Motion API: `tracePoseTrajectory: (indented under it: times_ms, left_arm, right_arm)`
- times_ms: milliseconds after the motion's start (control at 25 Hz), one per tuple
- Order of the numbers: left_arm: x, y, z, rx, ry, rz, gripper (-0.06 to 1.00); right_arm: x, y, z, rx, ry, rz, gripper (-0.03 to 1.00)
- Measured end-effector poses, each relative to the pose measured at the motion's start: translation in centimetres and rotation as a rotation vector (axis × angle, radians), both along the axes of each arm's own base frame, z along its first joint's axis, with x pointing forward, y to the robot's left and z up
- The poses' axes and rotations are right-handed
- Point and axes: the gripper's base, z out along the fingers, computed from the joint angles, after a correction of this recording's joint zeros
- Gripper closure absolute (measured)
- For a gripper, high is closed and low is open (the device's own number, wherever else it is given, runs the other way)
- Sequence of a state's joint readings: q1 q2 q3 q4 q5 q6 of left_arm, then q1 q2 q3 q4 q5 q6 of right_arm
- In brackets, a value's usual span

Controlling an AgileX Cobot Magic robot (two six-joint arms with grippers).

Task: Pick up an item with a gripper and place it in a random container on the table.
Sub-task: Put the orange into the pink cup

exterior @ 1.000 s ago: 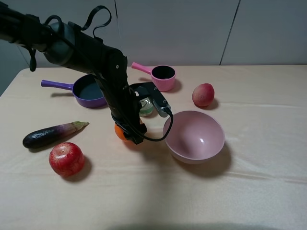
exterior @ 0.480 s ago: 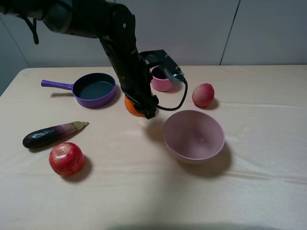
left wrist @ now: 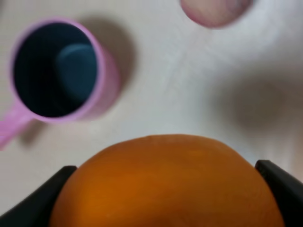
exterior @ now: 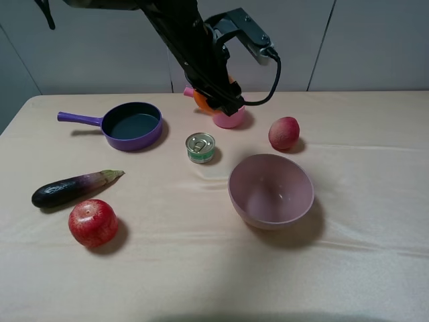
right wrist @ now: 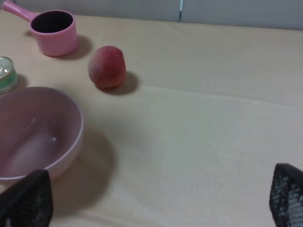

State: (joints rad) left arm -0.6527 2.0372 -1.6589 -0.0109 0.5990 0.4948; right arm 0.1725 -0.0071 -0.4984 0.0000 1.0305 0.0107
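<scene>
The left jaws clamp the round bright orange fruit (left wrist: 165,184) aloft, beside rather than over the small pink handled cup (left wrist: 106,80) on the beige-clothed counter (exterior: 348,268). Released off-centre, it could clip the rim and roll away. From above the black arm (exterior: 181,33) hides most of the cup; the right jaws stand wide, empty.

The left arm (exterior: 177,30) is stretched in from eleven o'clock; the left pincer (exterior: 214,100) is held raised near twelve o'clock, clamped on the orange fruit (left wrist: 161,184). The right pincer (right wrist: 156,198) is seen spread wide, only its fingertips (right wrist: 26,198) shown.
</scene>
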Motion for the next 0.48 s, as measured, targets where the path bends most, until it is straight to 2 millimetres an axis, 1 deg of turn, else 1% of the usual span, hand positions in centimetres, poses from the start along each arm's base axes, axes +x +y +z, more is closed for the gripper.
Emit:
tracePoseTrajectory:
  times_ms: [160, 480]
  left_arm:
    - [1.3, 0.4, 0.6, -0.059, -0.098, 0.023, 0.22]
    - [3.4, 0.2, 2.3, -0.217, -0.322, 0.056, 0.22]
  right_arm:
    - [0.0, 0.0, 0.0, 0.0, 0.0, 0.0, 0.27]
    - [0.0, 0.0, 0.0, 0.0, 0.0, 0.0, 0.27]
